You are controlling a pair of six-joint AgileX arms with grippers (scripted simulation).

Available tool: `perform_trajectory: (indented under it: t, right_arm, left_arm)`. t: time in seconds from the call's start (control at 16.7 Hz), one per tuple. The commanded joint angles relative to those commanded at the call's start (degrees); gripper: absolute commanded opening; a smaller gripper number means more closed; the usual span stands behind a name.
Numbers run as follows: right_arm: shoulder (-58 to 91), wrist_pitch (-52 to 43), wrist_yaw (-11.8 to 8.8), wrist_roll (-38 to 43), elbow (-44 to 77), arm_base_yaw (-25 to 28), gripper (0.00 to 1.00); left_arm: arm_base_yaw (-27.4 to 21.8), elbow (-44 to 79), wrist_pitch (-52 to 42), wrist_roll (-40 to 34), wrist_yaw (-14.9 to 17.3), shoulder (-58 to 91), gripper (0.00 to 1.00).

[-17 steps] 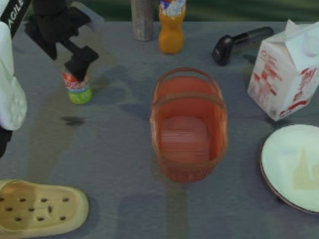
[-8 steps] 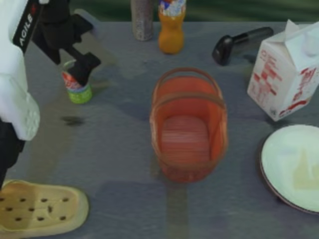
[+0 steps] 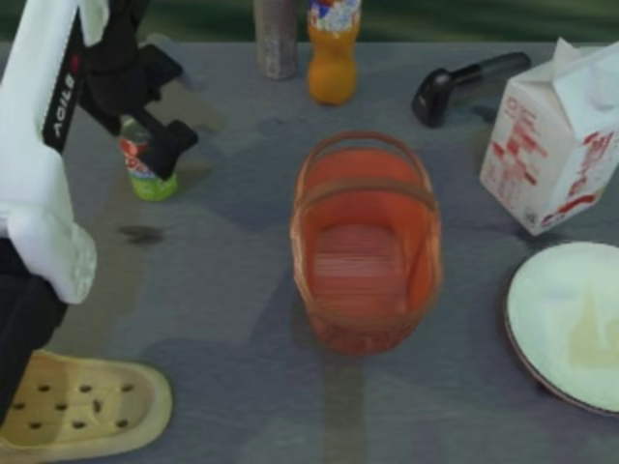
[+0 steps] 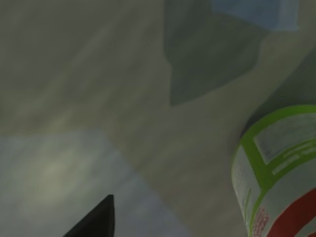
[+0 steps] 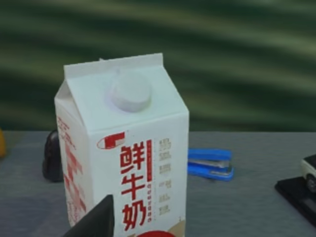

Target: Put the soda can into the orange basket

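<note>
**Now closing in on the can**

Left gripper (image 3: 155, 130) is right over the soda can (image 3: 147, 172) at the far left of the table, black fingers straddling its upper part. From above I cannot tell whether the fingers have actually clamped; in the left wrist view the can (image 4: 276, 173) sits close at one side with one finger tip (image 4: 96, 219) well off at the other, which reads as fingers spread rather than pinched, though that is my judgement and not settled. The can stands upright on the table, so a grasp from above on the label zone makes sense: it keeps the can vertical for the carry.

Orange basket (image 3: 366, 242) waits in the middle, well apart from the can, mouth open upward. Its two arched handles cross the opening, so the drop will want to come down between them.

Around it: an orange bottle (image 3: 333, 58) and a grey cylinder (image 3: 277, 39) at the far edge, a black scanner (image 3: 464, 82), a milk carton (image 3: 556, 145) and a white plate (image 3: 571, 324) on the right, a yellow clog (image 3: 82, 406) near left. None sits on the straight path between can and basket. The right arm is out of the top view; its wrist camera faces the milk carton (image 5: 123, 153).
</note>
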Motion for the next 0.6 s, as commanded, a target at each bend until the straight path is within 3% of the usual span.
perform_trajectory:
  t: [0.18, 0.6]
  right_arm:
    - [0.00, 0.00, 0.00, 0.00, 0.00, 0.00, 1.00]
    - [0.00, 0.00, 0.00, 0.00, 0.00, 0.00, 1.00]
  left_arm:
    - [0.00, 0.00, 0.00, 0.00, 0.00, 0.00, 1.00]
    - [0.00, 0.00, 0.00, 0.00, 0.00, 0.00, 0.47]
